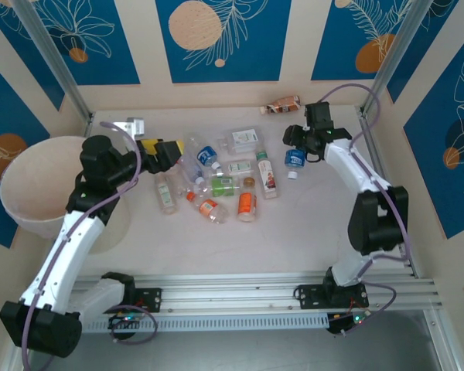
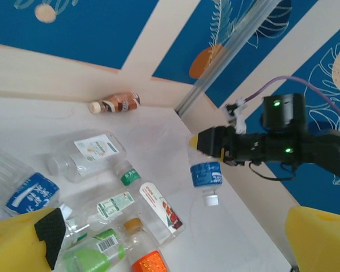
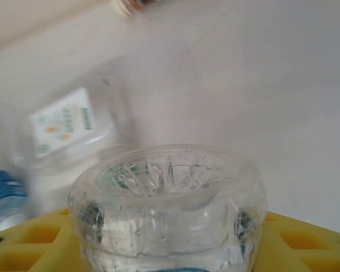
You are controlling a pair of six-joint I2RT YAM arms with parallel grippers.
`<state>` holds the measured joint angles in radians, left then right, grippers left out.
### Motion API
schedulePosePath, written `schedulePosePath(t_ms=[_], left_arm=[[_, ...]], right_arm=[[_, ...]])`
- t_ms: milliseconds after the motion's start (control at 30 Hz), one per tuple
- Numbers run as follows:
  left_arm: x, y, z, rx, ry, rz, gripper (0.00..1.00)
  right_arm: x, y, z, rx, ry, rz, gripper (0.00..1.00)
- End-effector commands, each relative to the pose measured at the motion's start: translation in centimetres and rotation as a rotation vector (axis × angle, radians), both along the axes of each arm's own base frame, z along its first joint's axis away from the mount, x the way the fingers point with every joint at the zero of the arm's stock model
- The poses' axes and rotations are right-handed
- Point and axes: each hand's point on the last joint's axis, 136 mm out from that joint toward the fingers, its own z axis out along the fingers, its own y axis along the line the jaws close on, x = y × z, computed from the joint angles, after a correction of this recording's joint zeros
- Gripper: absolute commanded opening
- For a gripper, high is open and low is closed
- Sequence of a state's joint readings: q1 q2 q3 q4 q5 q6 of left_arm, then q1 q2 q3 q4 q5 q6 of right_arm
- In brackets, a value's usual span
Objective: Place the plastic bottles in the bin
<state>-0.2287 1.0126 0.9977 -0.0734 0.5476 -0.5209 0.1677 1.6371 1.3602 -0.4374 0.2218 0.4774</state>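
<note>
While clenching the right pincer [image 1: 297, 148] across the ribbed base of a small clear plastic bottle with a blue label and white cap [image 1: 295, 160], holds it cap-down right of centre over the pale bench [image 1: 309, 224], close beside the rest; cannot tell whether the cap touches the surface; probably grips the base as the easiest end to reach, with yellow fingers [image 3: 311, 243] flanking it on both sides. Holds the left pincer [image 1: 164, 153] released, jaws spread wide, just beside the left edge of the heap of clear plastic bottles with green, orange, red and blue labels [image 1: 216, 185] in mid-bench; points level, high above the heap. Shows one brown-labelled plastic bottle [image 1: 282, 104] lying alone against the far wall. Has the large round translucent pale bin [image 1: 31, 209] at the left edge, beside the left arm, across the bench from the gripped bottle; calls, on this reading, for a long carry leftward over the heap, or a handover; risks a slip, given thin smooth plastic and a hold on the base alone. Counts as barely begun; no bottle visible inside the bin.
</note>
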Motion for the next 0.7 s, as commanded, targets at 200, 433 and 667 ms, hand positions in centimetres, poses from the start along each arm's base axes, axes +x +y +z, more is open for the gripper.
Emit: schedulePosePath(t_ms=[200,433,667], left_arm=[[1.4,-5.8,-2.0,0.145,0.004,-0.068,1.0],[2.5,-11.5,-7.2,0.304,0.049,-0.127,1.0],[2.1,-17.4,-11.4,0.403,0.119,-0.275,1.0]], right_arm=[[-3.4,6.7,3.6,0.339,-0.138,0.099,0.53],[-5.2,10.7,5.0,0.486,-0.137,0.164,0.53],[-5.4,12.2,6.9,0.528,-0.165,0.202,0.53]])
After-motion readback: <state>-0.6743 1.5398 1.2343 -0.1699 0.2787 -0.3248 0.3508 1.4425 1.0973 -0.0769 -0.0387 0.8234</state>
